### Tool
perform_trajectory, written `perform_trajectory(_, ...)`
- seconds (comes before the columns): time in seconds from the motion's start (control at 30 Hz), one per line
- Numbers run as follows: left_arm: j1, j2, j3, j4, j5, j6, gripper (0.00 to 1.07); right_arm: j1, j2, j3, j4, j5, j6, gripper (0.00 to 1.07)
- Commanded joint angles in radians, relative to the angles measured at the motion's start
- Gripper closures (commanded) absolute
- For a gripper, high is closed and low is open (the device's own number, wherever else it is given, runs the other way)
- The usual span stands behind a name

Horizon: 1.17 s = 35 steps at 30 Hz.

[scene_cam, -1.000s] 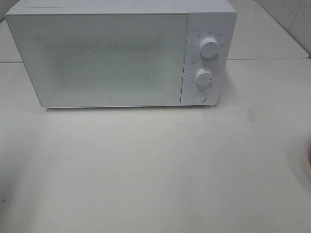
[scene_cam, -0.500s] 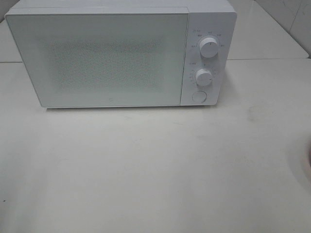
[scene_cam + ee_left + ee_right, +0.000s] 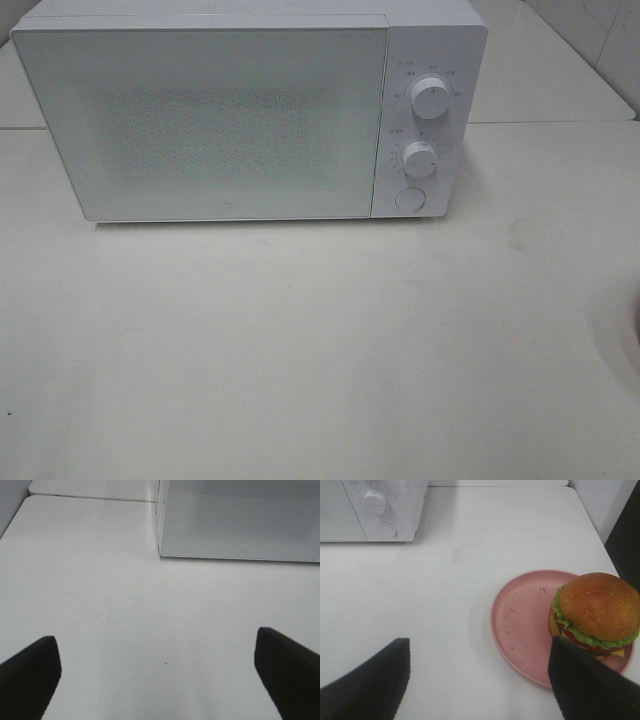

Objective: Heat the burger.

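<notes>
No text can be read: the tiny marks ringing the 2 dials point(image 3: 430, 99) on the microwave point(image 3: 250, 110) control panel are too small and blurred.

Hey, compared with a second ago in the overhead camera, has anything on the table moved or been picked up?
Nothing visibly changed. The microwave sits in the same spot with its door shut and both dials as they were, and the table in front of it looks the same. Neither tool appears in the overhead view; the burger on its pink plate shows only in the right wrist view, not gripped.
</notes>
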Motion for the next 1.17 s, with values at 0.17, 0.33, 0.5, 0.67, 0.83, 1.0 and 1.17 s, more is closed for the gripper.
perform_trajectory(0.17, 0.005, -0.029, 0.003, 0.0, -0.002, 0.004, 0.09, -0.003, -0.017, 0.002, 0.0, 0.0, -0.008, 0.32)
perform_trajectory(0.33, 0.005, -0.028, 0.003, 0.0, -0.002, 0.004, 0.09, -0.003, -0.017, 0.002, 0.0, 0.0, -0.008, 0.32)
perform_trajectory(0.5, 0.005, -0.028, 0.003, 0.0, -0.002, 0.004, 0.09, -0.003, -0.017, 0.002, 0.0, 0.0, -0.008, 0.32)
perform_trajectory(0.67, 0.005, -0.028, 0.003, 0.0, -0.002, 0.004, 0.09, -0.003, -0.017, 0.002, 0.0, 0.0, -0.008, 0.32)
perform_trajectory(0.83, 0.005, -0.028, 0.003, 0.0, -0.002, 0.004, 0.09, -0.003, -0.017, 0.002, 0.0, 0.0, -0.008, 0.32)
perform_trajectory(1.0, 0.005, -0.028, 0.003, 0.0, -0.002, 0.004, 0.09, -0.003, -0.017, 0.002, 0.0, 0.0, -0.008, 0.32)
perform_trajectory(1.17, 0.005, -0.028, 0.003, 0.0, -0.002, 0.004, 0.09, -0.003, -0.017, 0.002, 0.0, 0.0, -0.008, 0.32)
